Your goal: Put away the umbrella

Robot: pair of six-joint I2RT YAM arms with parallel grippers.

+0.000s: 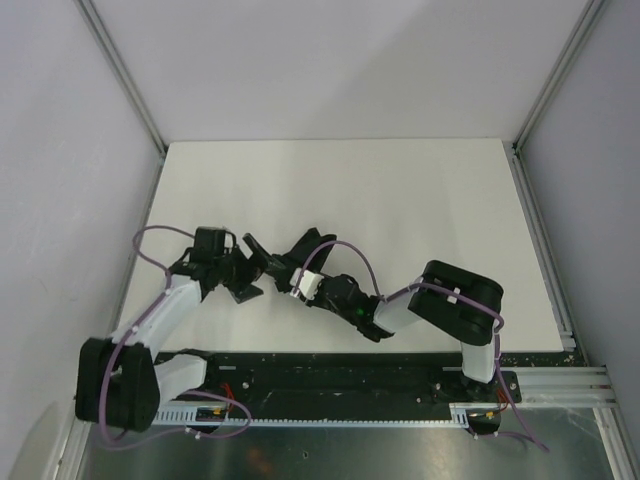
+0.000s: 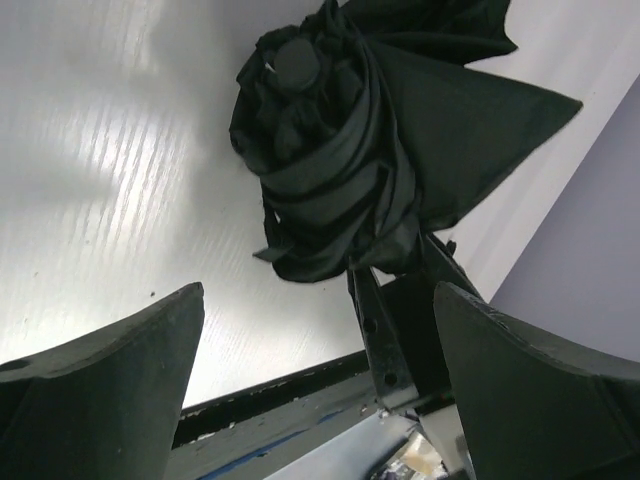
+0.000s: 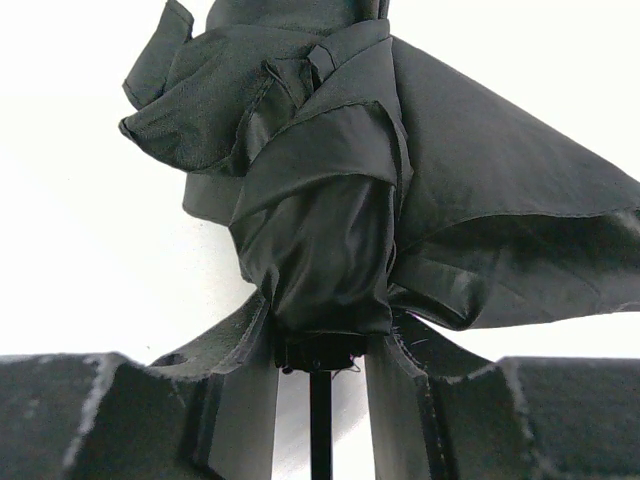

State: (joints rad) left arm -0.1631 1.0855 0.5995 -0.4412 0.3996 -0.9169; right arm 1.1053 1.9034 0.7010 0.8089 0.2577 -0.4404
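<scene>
The black folded umbrella (image 1: 283, 258) hangs between the two arms above the white table. In the right wrist view its crumpled canopy (image 3: 330, 200) fills the frame, and its slim shaft (image 3: 320, 425) runs down between my fingers. My right gripper (image 1: 305, 280) is shut on the umbrella's bundled lower end (image 3: 318, 345). My left gripper (image 1: 240, 275) is open and empty; in the left wrist view its fingers (image 2: 110, 385) stand wide apart, short of the umbrella (image 2: 340, 160), whose round end cap points towards them. The right gripper's fingers (image 2: 385, 330) show under the fabric.
The white table (image 1: 400, 200) is walled on the left, back and right, with aluminium posts (image 1: 125, 75) at the corners. A black rail (image 1: 330, 375) and the metal base run along the near edge. A loose canopy panel (image 2: 480, 110) sticks out to the right.
</scene>
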